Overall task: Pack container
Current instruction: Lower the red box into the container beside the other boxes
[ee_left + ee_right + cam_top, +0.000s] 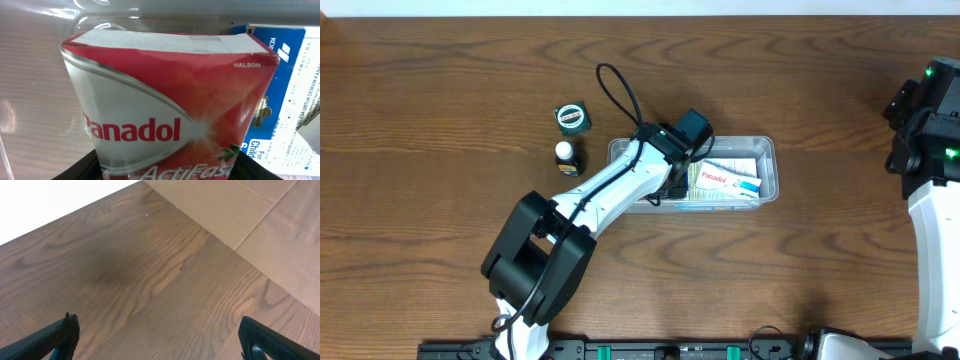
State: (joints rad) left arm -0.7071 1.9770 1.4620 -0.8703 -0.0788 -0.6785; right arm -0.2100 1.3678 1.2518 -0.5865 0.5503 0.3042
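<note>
Centrally, slightly toward 3 o'clock in the overhead view, the container (772, 165) is shown resting on the wooden surface (440, 80). It is entered from 7 o'clock by the left arm, so that the left pincer (672, 172) is lowered inside its walls. The left wrist view is filled by a red Panadol box (165, 100), seen against the clear tub wall, with a blue-and-white box (289, 80) lying close at its 3 o'clock. Dark pincer parts are glimpsed only at the lower corners of the red box. Whether the box is pinched or already let go cannot be told. The box is presumably kept upright and to one side so that a narrow footprint is used and room is left for further items.

Two items are seen unpacked on the surface at 9 to 10 o'clock of the container: a small white-capped bottle (566, 157) and a dark square box (572, 118), just beside each other. The right pincer (157, 339) is held spread and empty over bare wood at the 3 o'clock edge, probably parked there so that the left arm's path is kept free.
</note>
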